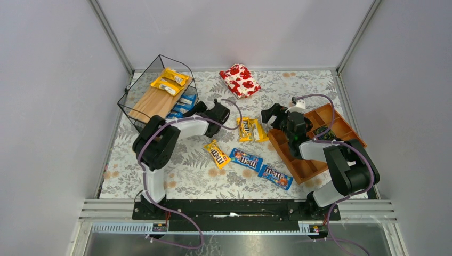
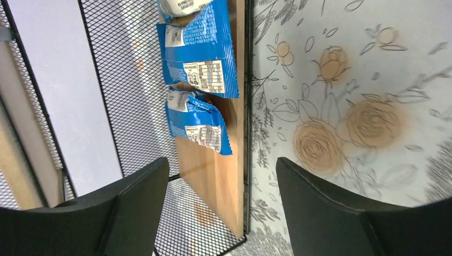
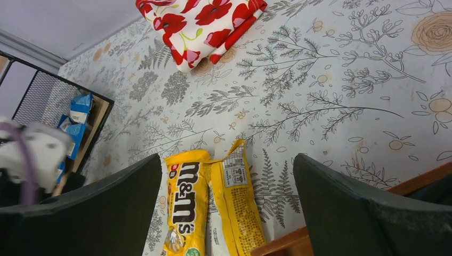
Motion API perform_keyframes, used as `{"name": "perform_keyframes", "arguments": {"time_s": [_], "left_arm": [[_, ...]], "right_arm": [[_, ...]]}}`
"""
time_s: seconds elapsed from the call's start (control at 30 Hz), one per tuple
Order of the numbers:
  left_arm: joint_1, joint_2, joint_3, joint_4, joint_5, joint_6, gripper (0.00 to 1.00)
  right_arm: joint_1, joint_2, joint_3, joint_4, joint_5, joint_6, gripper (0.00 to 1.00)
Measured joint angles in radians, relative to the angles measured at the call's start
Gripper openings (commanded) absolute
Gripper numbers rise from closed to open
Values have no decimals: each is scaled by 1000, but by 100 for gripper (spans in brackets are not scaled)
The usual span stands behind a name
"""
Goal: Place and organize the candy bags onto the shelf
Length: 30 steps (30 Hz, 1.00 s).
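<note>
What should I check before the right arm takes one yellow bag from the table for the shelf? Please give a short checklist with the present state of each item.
1. Right pincer open and empty: ok.
2. Yellow bags lie right under it: not ok, they lie just beside it.
3. The two bags lie apart for a single grasp: not ok, they touch side by side.
4. Bare wood left on the top board of the shelf: ok.
5. Left pincer open and empty: ok.
6. Tray edge clear of the descent path: cannot tell.
</note>
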Motion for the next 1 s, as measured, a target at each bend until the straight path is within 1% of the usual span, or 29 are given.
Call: {"name": "perform_keyframes", "arguments": {"time_s": [0.17, 0.3, 0.37, 0.47, 0.57, 0.67, 0.8, 0.93, 1.0], "left_arm": [[-28, -174, 27, -127, 181, -120, 79], [-62, -365, 37, -185, 449, -257, 79], [-69, -473, 21, -195, 578, -341, 79], [-66, -611, -30, -201, 726, -457, 79], [-62, -693, -97, -206, 880, -568, 76], [-68, -697, -155, -214, 1000, -660, 74], [-84, -668, -236, -198, 1126, -758, 72], [-88, -607, -283, -108, 1261, -850, 71], [-88, -565, -283, -67, 1291, -872, 71]], "right_arm": [[-1, 0, 0, -13, 3, -9, 100], [-2, 0, 0, -13, 3, -11, 100], [-2, 0, 0, -16, 3, -11, 100], [-2, 5, 1, -19, 2, -11, 100], [-2, 23, 8, -21, -2, -11, 100], [-2, 36, 14, -24, -4, -10, 100], [-2, 37, 14, -29, -4, -10, 100], [-2, 37, 14, -29, -5, -10, 100], [-2, 37, 14, -29, -5, -10, 100]]}}
